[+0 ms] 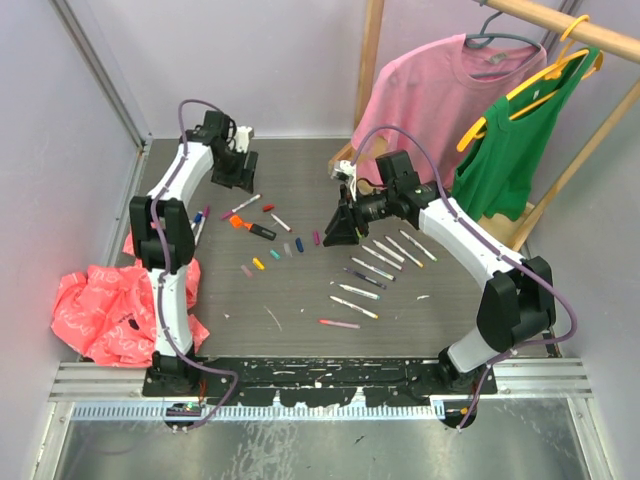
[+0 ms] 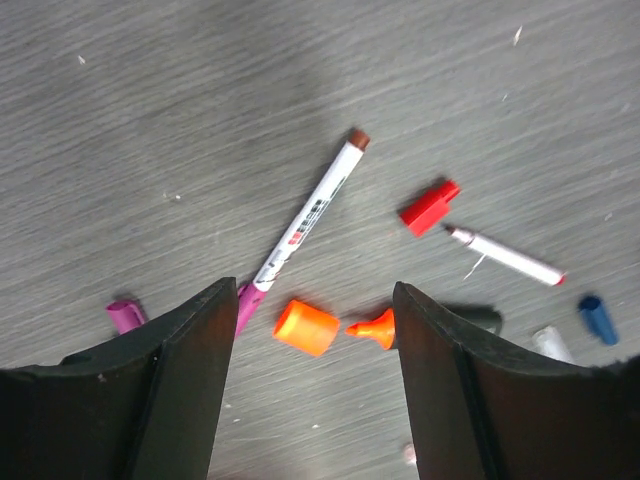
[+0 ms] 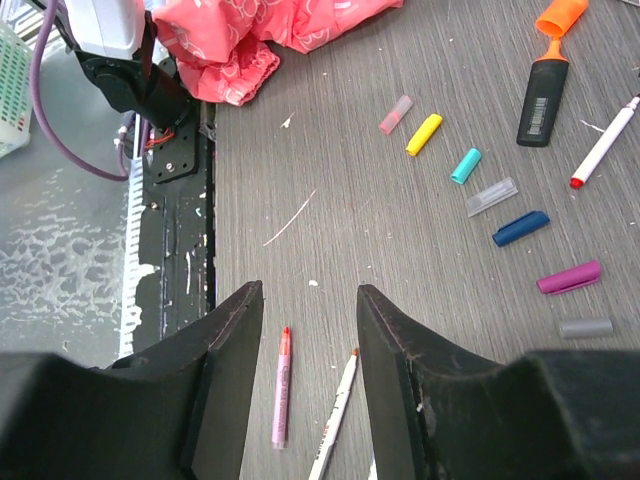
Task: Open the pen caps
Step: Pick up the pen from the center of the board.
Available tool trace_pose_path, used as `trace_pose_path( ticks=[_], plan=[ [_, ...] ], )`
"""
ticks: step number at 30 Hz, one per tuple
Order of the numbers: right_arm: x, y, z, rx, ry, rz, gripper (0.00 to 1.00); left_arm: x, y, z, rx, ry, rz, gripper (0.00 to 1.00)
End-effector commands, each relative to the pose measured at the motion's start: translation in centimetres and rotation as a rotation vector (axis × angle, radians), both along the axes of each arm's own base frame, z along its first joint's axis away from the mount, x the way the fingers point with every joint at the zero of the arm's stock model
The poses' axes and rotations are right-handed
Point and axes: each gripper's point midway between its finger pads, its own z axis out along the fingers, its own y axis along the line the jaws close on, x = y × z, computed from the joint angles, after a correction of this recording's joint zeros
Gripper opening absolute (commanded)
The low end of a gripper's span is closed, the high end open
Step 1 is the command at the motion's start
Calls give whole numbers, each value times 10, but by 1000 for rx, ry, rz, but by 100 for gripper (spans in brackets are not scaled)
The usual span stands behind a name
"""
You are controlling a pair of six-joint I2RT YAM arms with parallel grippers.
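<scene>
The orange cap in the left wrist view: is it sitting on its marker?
No, the orange cap lies loose on the table, a small gap away from the bare orange tip of the marker.

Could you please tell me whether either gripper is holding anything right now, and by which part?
Nothing is held: the left gripper and the right gripper both stand open, with nothing between their jaws.
</scene>
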Motion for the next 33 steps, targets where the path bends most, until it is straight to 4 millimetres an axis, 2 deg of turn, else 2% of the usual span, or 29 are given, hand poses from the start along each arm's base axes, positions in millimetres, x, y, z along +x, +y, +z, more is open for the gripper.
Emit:
trace_pose_path(
  ticks=[1,6,14,33],
  plan=[
    [0,3,18,47,-55,16,48,-19,8,1,86,53,-196,65],
    [1,3,13,38,-45,14,48,-20,3,-9,83,45,-286,65],
    [6,0,12,26,-58,-2,48,-10,2,-25,94,47,-347,64],
    [6,-1,12,23,-57,2,48,-1,13,-65,156,106,-318,46]
  ],
)
